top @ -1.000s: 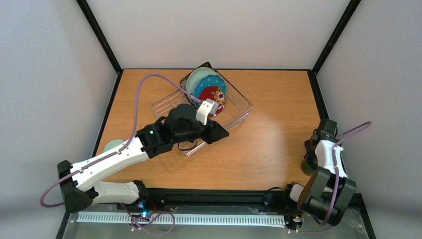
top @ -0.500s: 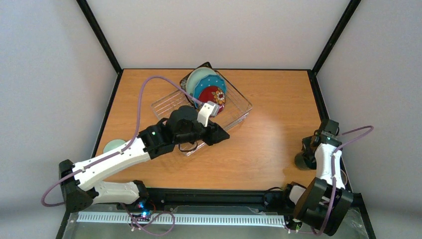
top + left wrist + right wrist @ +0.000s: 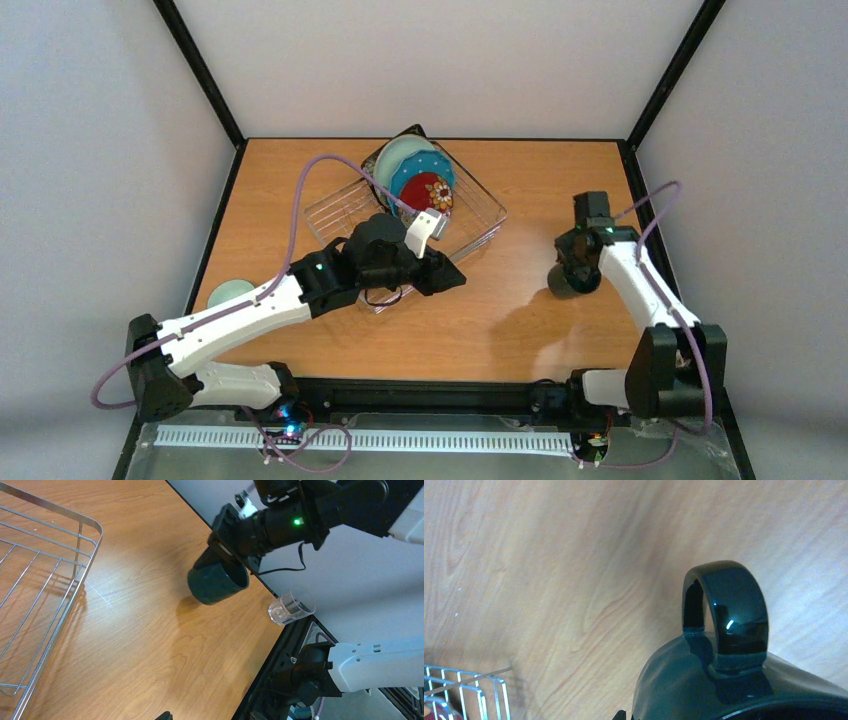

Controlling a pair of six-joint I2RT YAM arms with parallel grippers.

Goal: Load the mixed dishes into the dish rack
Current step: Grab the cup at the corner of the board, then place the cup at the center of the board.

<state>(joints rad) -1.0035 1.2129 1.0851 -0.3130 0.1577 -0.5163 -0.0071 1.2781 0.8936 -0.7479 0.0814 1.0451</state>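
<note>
Right end effector (image 3: 574, 266) tight on glossy round dark green mug (image 3: 217, 583) over wood-grain table (image 3: 530, 190); left end effector (image 3: 446, 273) wide, empty.

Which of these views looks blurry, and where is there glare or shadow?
Right wrist view: soft focus, wood grain smeared, a small glare spot on the handle of the dark green mug. Left wrist view: sharp, the mug's shadow dark on the table beside it. Top view: evenly lit, faint shadows on the wood.
</note>
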